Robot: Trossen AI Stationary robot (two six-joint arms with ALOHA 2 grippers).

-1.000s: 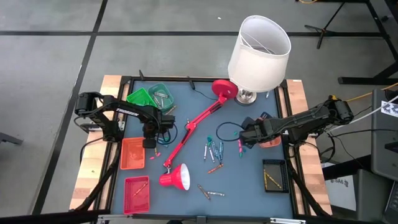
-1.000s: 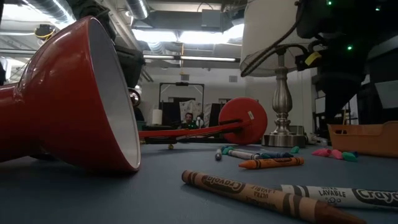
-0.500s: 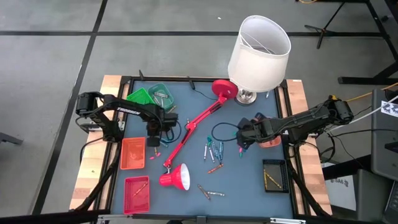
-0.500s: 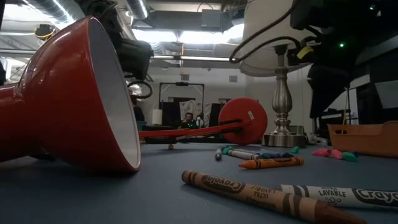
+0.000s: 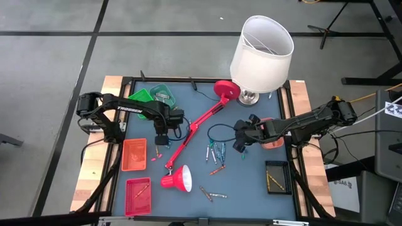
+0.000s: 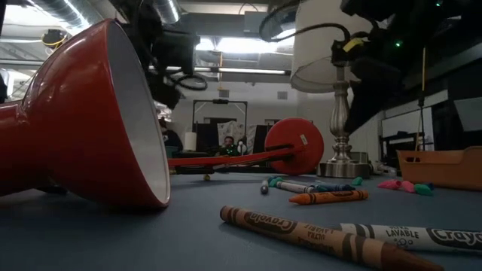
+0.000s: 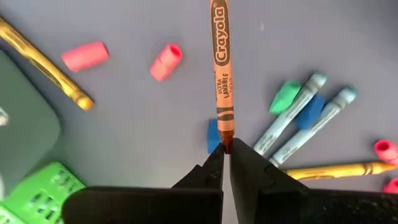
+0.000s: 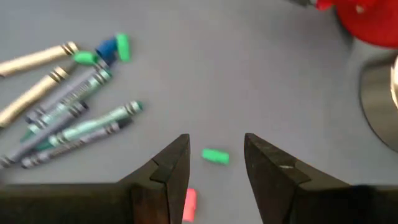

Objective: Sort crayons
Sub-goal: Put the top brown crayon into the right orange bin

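Starting on the left, I've got the left gripper (image 7: 224,163) clamped on the end of an orange paper-wrapped crayon (image 7: 219,68), and the stick lies roughly level, across the downward-pointing fingers; in the high view that gripper (image 5: 162,135) hangs over the blue-grey table mat (image 5: 251,188), just inboard of the flat orange plastic tray (image 5: 134,154) and the green mesh tray (image 5: 143,98), beside the long red desk-lamp arm (image 5: 195,130). Which tray this one belongs in is my guess, but the orange tray is the near one, so the crayon's long axis wants turning to lie along it before I let go. Below the held crayon lie loose pink stubs (image 7: 165,61), a yellow crayon (image 7: 50,67) and a couple of teal ones (image 7: 292,118). Moving across, the main scatter of loose crayons (image 5: 215,152) sits mid-table, between the two arms. On the right, the right gripper (image 5: 242,143) is part open with nothing in it, hovering just right of that scatter; its wrist camera shows a short green crayon stub (image 8: 215,156) on the mat squarely between the two fingers (image 8: 168,180), lying crosswise to the gap, with a pink stub (image 8: 190,204) closer to the wrist. So the right arm is the nearer one for that green piece, and I reckon a straight descent would bracket it.
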